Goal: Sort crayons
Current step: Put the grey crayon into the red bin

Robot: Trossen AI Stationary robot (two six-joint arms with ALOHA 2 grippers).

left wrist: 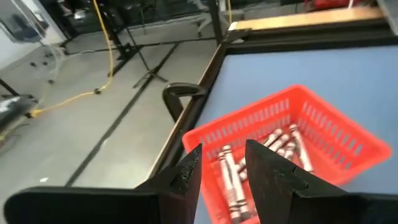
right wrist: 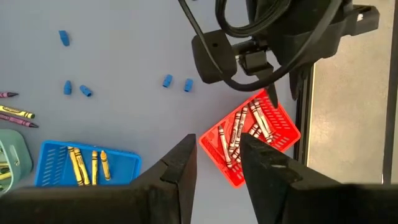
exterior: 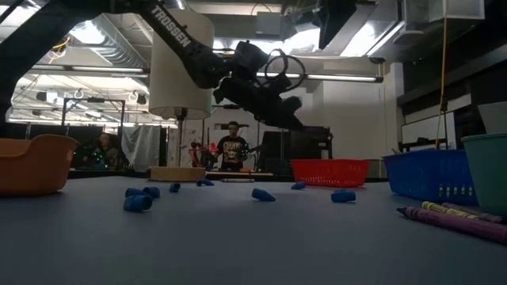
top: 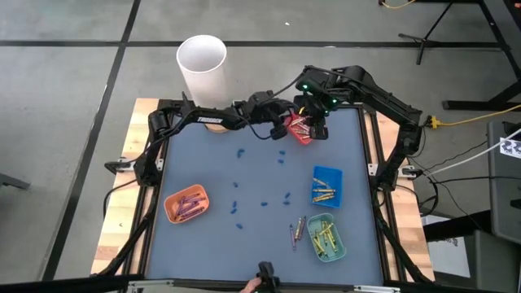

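Red basket (top: pixel 299 129) at the table's far edge draws both arms in the high view: the left gripper (top: pixel 281 124) and the right gripper (top: pixel 312 122) hang above it, one on each side. Crayons sit sorted in 4 trays: the red one, an orange tray (top: pixel 186 203) near the left, a blue tray (top: pixel 326 185) and a green tray (top: pixel 326 237) on the right, with 2 or 3 loose crayons (top: pixel 298 231) just beside the green one. Small blue bits (top: pixel 238 205) dot the mat.

Low view: the left arm hangs dark above the red basket (exterior: pixel 329 171); loose crayons (exterior: pixel 451 218) lie near right.

Left wrist view: fingers (left wrist: pixel 272 180) parted, nothing between them, silver-grey crayons (left wrist: pixel 231 180) below.

Right wrist view: fingers (right wrist: pixel 180 168) apart, empty, above the basket (right wrist: pixel 249 138); yellow crayons (right wrist: pixel 87 165) fill the blue tray.
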